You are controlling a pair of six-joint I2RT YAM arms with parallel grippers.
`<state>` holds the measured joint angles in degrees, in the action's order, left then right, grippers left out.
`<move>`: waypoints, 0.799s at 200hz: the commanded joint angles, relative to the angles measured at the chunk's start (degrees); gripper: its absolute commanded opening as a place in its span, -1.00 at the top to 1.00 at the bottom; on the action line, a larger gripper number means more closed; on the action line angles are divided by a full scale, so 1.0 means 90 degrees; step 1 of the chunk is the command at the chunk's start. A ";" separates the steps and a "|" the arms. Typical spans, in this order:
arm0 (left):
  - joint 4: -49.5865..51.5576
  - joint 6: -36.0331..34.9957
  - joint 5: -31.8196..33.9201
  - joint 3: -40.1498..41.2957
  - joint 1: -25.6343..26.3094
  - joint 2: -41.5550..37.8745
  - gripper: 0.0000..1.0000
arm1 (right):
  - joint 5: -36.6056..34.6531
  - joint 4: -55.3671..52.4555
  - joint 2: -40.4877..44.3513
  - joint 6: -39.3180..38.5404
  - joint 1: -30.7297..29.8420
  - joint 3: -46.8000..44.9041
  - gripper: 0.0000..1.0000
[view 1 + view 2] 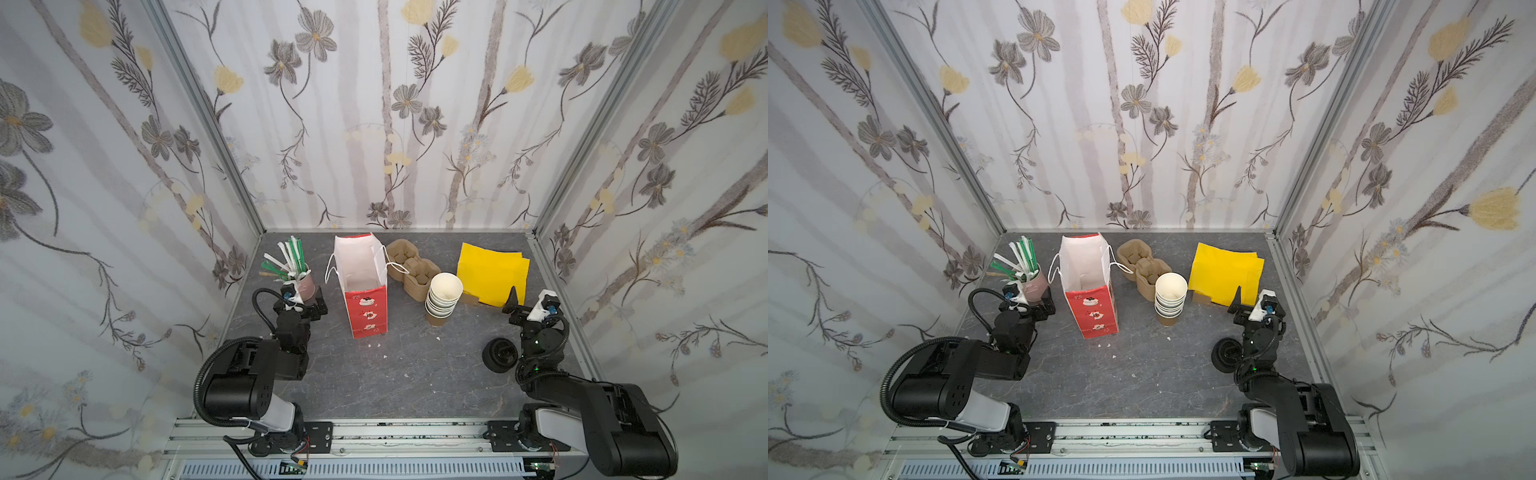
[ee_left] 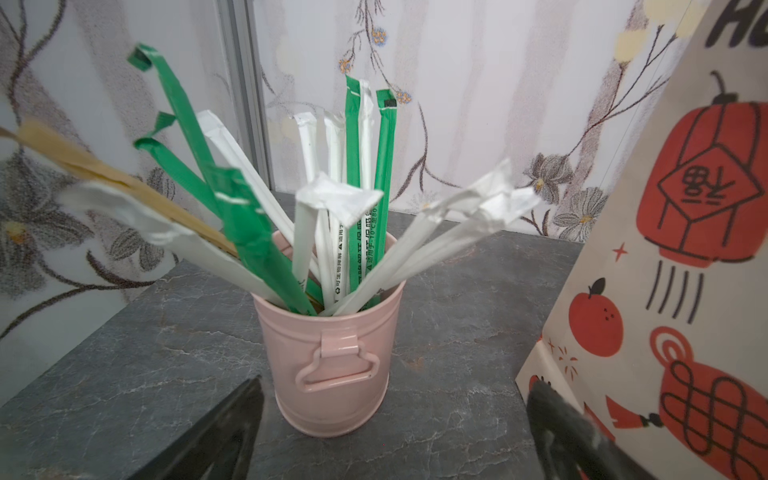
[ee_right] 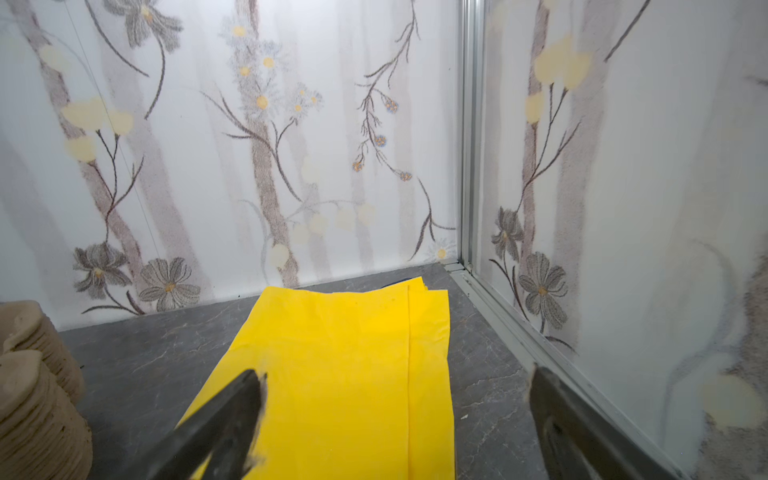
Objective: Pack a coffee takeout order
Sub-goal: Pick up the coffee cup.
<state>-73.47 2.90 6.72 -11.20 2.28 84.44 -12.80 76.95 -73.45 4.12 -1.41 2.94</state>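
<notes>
- Floral-papered walls close in a grey stone-look table; I judge the packing has not begun.
- A red-and-white paper bag stands open mid-table, and I see nothing inside it.
- I see no lidded cup: the cups sit nested and lidless near the bag, and the black lids lie apart from them, close to my right arm.
- Pulp carriers lie behind the cups, with nothing in them.
- My left gripper is empty, fingers spread wide, just short of a pink tin that holds green straws among white ones.
- My right gripper is also spread and empty. It hovers at the near edge of the yellow napkins, and I cannot tell whether it touches them.
- Left to do, by my reckoning: lid a cup, then bag the cup, one straw and one napkin.
</notes>
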 commanded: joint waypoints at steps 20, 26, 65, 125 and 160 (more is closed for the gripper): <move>0.0399 0.0433 0.0861 0.0241 -0.0010 -0.1295 -1.00 | -0.0973 -0.4197 0.2585 0.1032 -0.0042 0.1078 -0.99; 0.0713 0.0649 0.1015 0.0201 -0.0022 -0.1622 -1.00 | -0.1114 -0.5194 0.2855 0.1314 -0.0039 0.1437 -0.99; 0.3672 0.1275 0.0670 -0.0679 -0.0146 -0.3297 -1.00 | 0.0114 -0.8714 0.3589 0.1807 -0.0001 0.2683 -0.99; 0.6285 0.1569 -0.0106 -0.2904 0.0044 -0.4301 -1.00 | 0.1539 -1.1248 0.3450 0.3485 -0.0308 0.4193 -0.86; 0.7057 0.1327 -0.0696 -0.4180 0.0644 -0.3992 -1.00 | 0.1606 -1.2110 0.2744 0.3736 -0.1135 0.5438 -0.74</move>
<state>-18.31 15.55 5.45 -44.18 5.26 47.22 -0.45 -23.59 -45.41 33.91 -7.53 46.24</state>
